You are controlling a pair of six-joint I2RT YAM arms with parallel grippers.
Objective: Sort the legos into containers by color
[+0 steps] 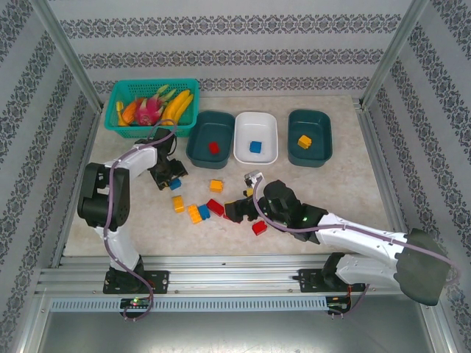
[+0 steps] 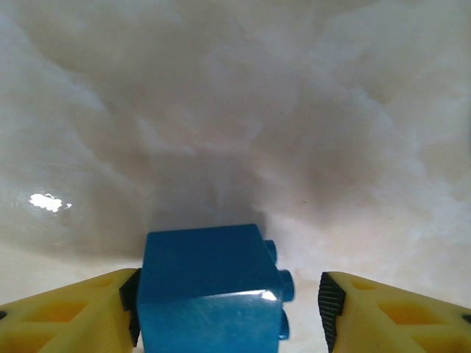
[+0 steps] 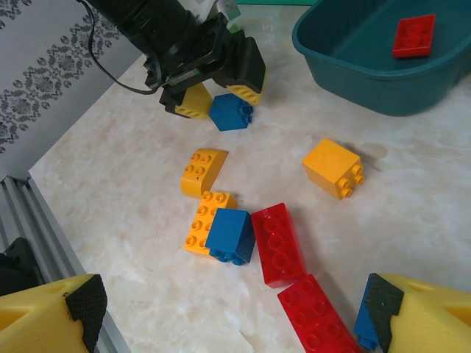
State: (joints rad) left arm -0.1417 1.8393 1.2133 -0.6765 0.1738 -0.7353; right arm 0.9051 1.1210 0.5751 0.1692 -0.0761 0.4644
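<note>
Pale marbled worktop (image 1: pixel 346 191) bearing a mesh basket (image 1: pixel 147 84), two dark teal trays (image 1: pixel 202 129) flanking a white tray (image 1: pixel 254 126), and loose red, blue and yellow bricks (image 1: pixel 215 185).

Top camera looks down; wrist cameras closely share blue lego (image 2: pixel 210 294).

Glossy plastic blue brick (image 2: pixel 210 287), shiny smooth marble-look tabletop (image 2: pixel 235 110) & matt yellow fingers (image 2: pixel 66 312).

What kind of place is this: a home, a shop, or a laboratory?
Probably a laboratory robot test cell: the left arm and right arm are bolted to an aluminium rail, patterned panels wall in the table, and toy bricks and trays are laid out for sorting.
</note>
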